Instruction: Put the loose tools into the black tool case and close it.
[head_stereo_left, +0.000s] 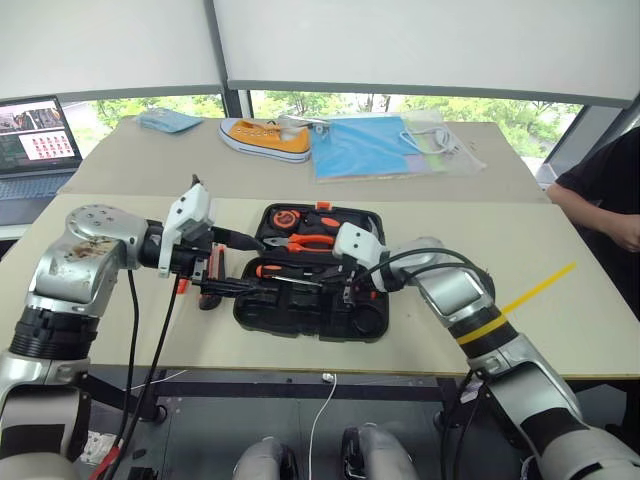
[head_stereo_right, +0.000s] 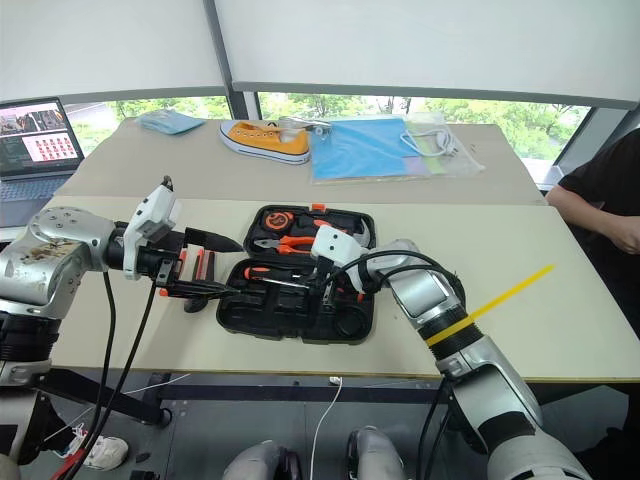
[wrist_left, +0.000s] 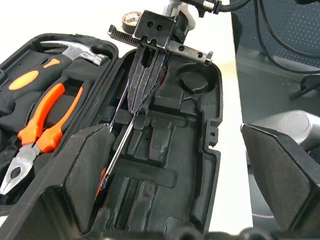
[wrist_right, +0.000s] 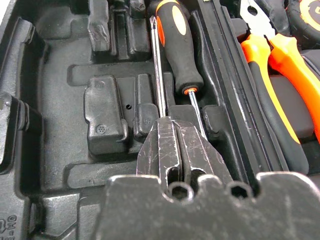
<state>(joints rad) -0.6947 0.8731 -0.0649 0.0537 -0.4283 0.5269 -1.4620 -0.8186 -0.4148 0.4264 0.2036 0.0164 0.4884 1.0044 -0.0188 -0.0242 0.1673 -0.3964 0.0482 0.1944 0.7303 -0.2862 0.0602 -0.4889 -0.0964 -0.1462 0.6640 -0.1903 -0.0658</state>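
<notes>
The right gripper (wrist_right: 175, 150) has its fingers (wrist_right: 160, 145) pressed flat together, nothing between them, tips down in the near half of the black tool case (head_stereo_left: 400, 315). Right at those tips lie two steel shafts: one screwdriver (wrist_right: 177, 45), orange-and-black handle, and a second, bare shaft (wrist_right: 157, 65) just beside it. Both run lengthwise along the tray, handles pointing opposite ways, one toward the robot's left, the other back under the right gripper. That is the relation to watch — the shut tips sit at the blade end of one driver and by the handle end of the other's shaft, so by my reading this is a nudge to seat the drivers in their moulded recesses, not a pick.

The left gripper (wrist_left: 175, 175) hovers at the case's left end, fingers (wrist_left: 92, 165) spread as wide as they go, holding nothing, aimed along the tray toward the right gripper. It is the arm nearer one handle; the right arm is nearer the other.

Outward now: the case lies open, hinge running left to right. The far half carries the orange-handled pliers (head_stereo_left: 310, 241), the hammer (wrist_left: 75, 50) and a round orange-and-black item (head_stereo_left: 287, 217) I can't identify for sure. A small dark object (head_stereo_left: 208, 299) sits on the bench just off the case's left edge, beneath the left gripper — possibly a utility knife, too small to tell. The lid is not yet closed.

The pale bench (head_stereo_left: 560, 330) has a yellow strip (head_stereo_left: 538, 288) off to the right. A second bench behind holds a yellow shoe (head_stereo_left: 265, 138), blue sheets (head_stereo_left: 365, 148) and a laptop (head_stereo_left: 38, 145) at far left. A person's arm (head_stereo_left: 600, 215) rests at the right edge, windows beyond.
</notes>
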